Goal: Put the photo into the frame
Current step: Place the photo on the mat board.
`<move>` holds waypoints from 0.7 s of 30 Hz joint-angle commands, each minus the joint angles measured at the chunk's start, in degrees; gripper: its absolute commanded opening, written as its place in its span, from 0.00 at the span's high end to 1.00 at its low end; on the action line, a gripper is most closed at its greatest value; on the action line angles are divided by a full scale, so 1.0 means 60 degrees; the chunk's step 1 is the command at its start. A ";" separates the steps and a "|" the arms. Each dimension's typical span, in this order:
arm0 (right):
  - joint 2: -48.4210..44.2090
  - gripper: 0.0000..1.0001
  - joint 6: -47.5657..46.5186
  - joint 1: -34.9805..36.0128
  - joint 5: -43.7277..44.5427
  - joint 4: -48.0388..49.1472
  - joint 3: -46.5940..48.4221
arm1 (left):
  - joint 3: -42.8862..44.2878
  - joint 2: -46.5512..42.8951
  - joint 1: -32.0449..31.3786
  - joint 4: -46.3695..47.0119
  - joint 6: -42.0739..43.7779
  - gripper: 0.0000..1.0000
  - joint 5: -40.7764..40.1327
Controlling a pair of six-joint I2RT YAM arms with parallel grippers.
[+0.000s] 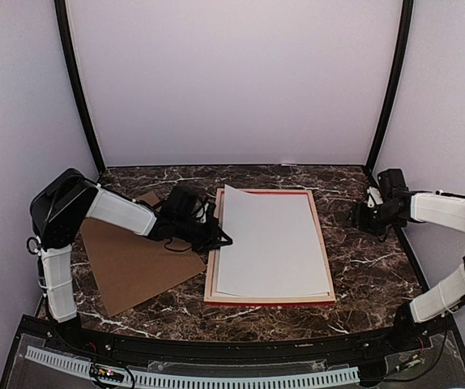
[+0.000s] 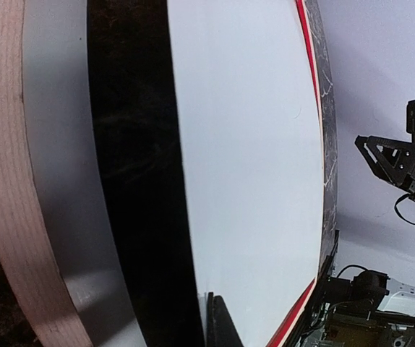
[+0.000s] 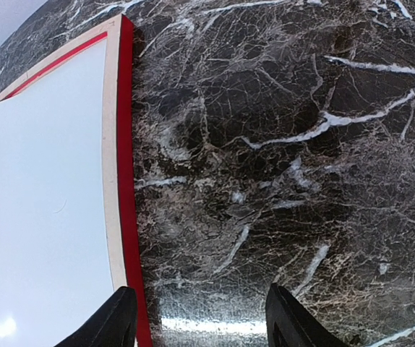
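Inside the frame on the table, the photo is lying white side up, its left edge riding raised. The left pincer is pressing together there, apparently pinching that edge. The right pincer is hanging spread beside the frame.

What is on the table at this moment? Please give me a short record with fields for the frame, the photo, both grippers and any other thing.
frame: flat on the table, pale wood back up, red outer edge showing
photo: white back up, inside the frame, left edge raised
left gripper: shut, apparently pinching the photo's raised left edge
right gripper: open, empty, over bare table right of the frame
brown board: flat, left of the frame, partly under the left arm
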 commanded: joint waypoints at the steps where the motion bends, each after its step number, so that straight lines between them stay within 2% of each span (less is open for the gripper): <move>1: 0.0065 0.38 -0.0068 -0.0028 -0.0159 0.0406 -0.0173 | 0.0323 -0.0314 0.0058 -0.0435 0.0484 1.00 0.0018; 21: 0.0039 0.38 -0.0043 -0.0013 -0.0260 0.0474 -0.0353 | 0.0850 -0.0146 0.0105 -0.1145 0.1128 1.00 -0.0352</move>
